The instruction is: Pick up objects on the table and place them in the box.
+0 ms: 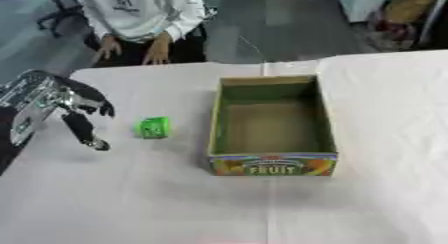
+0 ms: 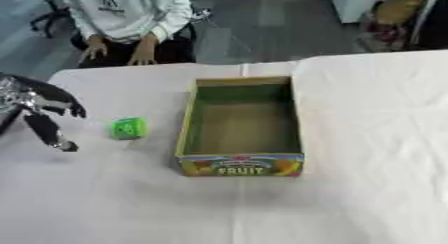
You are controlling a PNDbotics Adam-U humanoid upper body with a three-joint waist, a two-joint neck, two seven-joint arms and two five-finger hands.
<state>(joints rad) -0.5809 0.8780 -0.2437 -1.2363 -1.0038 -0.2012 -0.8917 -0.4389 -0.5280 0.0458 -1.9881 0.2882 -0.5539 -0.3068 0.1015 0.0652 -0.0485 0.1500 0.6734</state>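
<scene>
A small green can (image 1: 154, 127) lies on the white table, left of an open cardboard box (image 1: 272, 125) with "FRUIT" printed on its front. The box holds nothing that I can see. My left hand (image 1: 77, 110) hovers at the left edge, a short way left of the green can and apart from it. Its fingers are spread and relaxed, one pointing down toward the cloth, and it holds nothing. My right hand shows in neither view.
White cloth (image 1: 131, 198) covers the table, with bare room in front of the box and on its right. A person in a white top sits at the far edge, hands near the table rim.
</scene>
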